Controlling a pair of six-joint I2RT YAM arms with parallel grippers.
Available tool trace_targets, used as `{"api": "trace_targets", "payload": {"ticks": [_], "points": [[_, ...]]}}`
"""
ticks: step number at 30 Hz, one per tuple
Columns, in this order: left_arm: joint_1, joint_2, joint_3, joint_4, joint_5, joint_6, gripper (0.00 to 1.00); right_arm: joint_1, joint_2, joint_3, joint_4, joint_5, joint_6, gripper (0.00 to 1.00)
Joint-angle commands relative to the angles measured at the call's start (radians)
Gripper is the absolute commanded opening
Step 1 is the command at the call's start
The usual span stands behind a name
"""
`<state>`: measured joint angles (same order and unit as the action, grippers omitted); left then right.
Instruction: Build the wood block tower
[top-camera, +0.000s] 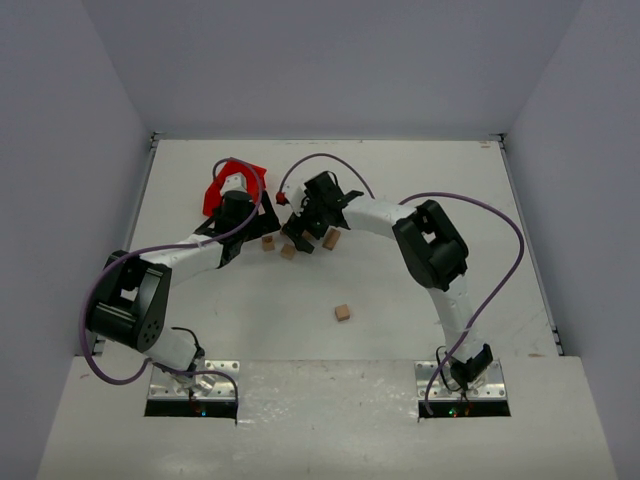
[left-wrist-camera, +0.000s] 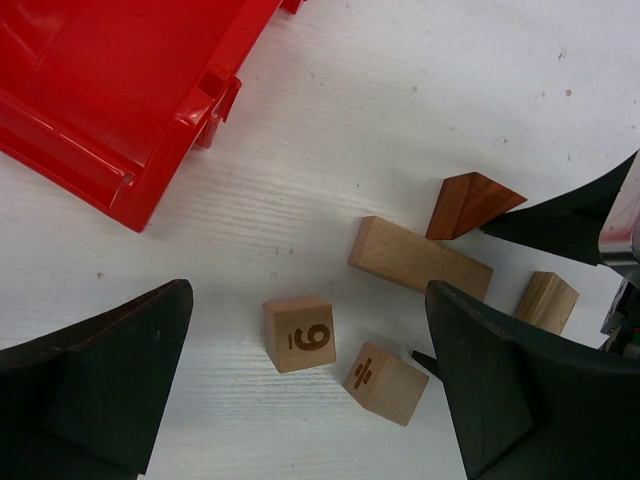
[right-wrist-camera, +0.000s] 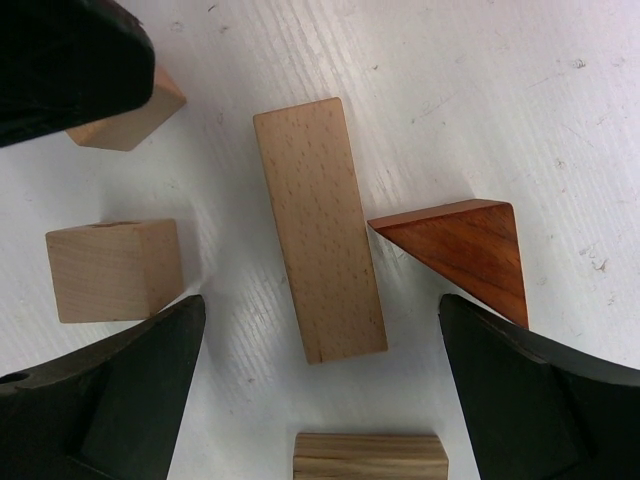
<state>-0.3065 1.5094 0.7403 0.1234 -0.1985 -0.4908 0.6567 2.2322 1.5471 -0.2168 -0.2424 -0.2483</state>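
With your left claw (left-wrist-camera: 305, 345) and right claw (right-wrist-camera: 320, 320) both spread near the slab (right-wrist-camera: 320, 225), you risk them colliding or knocking the wedge (right-wrist-camera: 465, 250).

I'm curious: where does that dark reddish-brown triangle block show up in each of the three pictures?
Top external: it cannot be made out, and is probably hidden beneath the right gripper.
Left wrist: the wedge sits right of centre, in the upper half.
Right wrist: the wedge sits right of centre, at middle height.
Shared landmark: the long pale block lies right beside it in both wrist views.
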Motion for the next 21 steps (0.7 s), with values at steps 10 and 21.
{"api": "trace_targets", "payload": {"ticks": [10,21], "points": [[-0.019,-0.008,0.018,0.016,-0.009,-0.007,1.00,0.000,-0.023,-0.022,0.042,-0.043,-0.014,0.84],[-0.024,-0.019,0.011,0.012,-0.008,-0.008,1.00,-0.001,-0.002,-0.008,0.043,-0.077,-0.036,0.53]]}}
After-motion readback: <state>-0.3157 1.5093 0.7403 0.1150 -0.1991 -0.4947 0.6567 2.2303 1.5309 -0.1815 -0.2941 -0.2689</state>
